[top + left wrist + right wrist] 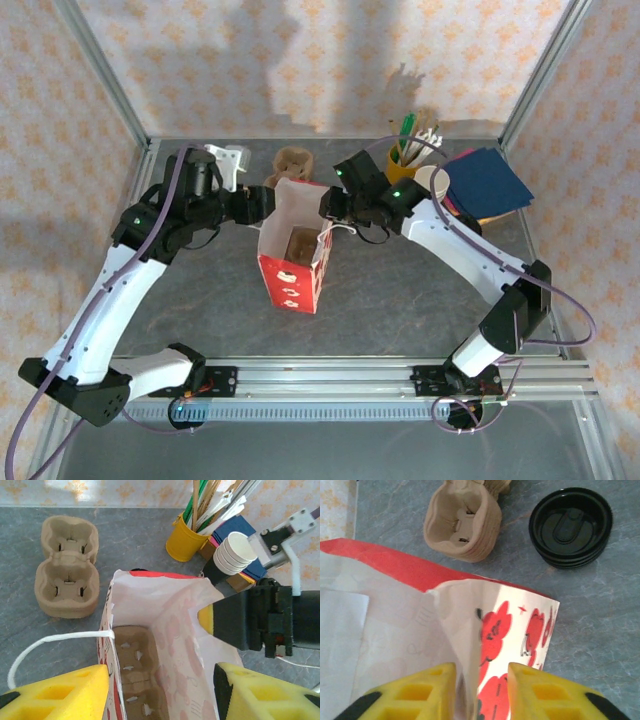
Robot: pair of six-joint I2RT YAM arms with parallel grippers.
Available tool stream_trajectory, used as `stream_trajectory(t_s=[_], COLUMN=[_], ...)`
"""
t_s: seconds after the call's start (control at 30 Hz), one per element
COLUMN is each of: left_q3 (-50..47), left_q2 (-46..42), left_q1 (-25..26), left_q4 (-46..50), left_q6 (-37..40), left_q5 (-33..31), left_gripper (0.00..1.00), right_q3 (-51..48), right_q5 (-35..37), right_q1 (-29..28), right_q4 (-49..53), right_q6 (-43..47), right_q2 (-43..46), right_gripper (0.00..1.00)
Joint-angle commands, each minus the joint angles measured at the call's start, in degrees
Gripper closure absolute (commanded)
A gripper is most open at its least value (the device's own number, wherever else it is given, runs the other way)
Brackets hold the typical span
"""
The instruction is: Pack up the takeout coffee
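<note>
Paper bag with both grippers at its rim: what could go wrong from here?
1. The right gripper has its fingers on either side of the paper bag's thin wall; a hard pull could tear it or tip the upright bag.
2. The white string handle loops just beside the left gripper and could snag.
3. The bag's mouth looks narrow above the carrier inside, so loading could catch the rim.

I'm driving a robot lab cell: aluminium frame posts hold wallpaper-printed backdrop panels around a grey table, and two white arms sit bolted to a slotted metal rail at its near edge.
</note>
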State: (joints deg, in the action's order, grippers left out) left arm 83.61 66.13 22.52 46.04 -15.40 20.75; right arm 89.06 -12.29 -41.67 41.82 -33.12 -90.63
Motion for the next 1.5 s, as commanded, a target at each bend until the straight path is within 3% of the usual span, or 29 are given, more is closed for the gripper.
stream_trajectory(t_s=[0.0,0.07,0.27,0.63,0.83,0.97,1.1,1.23,1.4,1.47], left_q3=[2.1,2.4,2.8,0.1,-0.1,-0.1,2.0,4.0,5.3,5.4], left_q2=[-0.6,-1.0,-2.6,-6.3,-7.0,-6.6,-5.0,-3.1,0.5,2.2], left_q1=[0.4,0.4,0.4,0.4,0.4,0.4,0.6,2.9,7.9,8.6], left_q4=[1.1,0.6,-1.7,-7.0,-7.8,-7.7,-5.3,-2.4,2.4,5.0], left_q6=[-0.2,-0.5,-1.0,0.1,0.2,-0.6,-2.8,-5.9,-9.3,-11.1], left_q5=[1.3,2.3,4.0,4.8,5.0,5.8,7.3,8.0,4.7,2.5], left_gripper=[0.4,0.4,0.4,0.39,0.39,0.39,0.44,0.45,0.48,0.54], right_q3=[-1.1,-1.9,-8.9,-27.5,-30.5,-28.4,-22.3,-19.6,-19.4,-20.7], right_q5=[-1.9,-3.0,-4.8,-5.4,-5.0,-2.7,3.0,1.4,2.5,3.4], right_q1=[-0.1,-0.2,-1.8,-6.8,-6.9,-6.9,-6.9,-6.9,-6.8,-6.8], right_q4=[-4.4,-6.8,-16.3,-35.0,-37.3,-35.3,-27.9,-27.0,-27.0,-28.0], right_q6=[1.2,1.9,5.1,10.3,9.3,5.1,-5.7,-15.5,-21.9,-23.6], right_q2=[2.4,4.0,11.7,28.1,31.1,29.0,24.3,20.8,19.6,19.8], right_gripper=[0.77,0.87,0.97,0.99,1.0,1.0,1.0,0.99,0.99,1.0])
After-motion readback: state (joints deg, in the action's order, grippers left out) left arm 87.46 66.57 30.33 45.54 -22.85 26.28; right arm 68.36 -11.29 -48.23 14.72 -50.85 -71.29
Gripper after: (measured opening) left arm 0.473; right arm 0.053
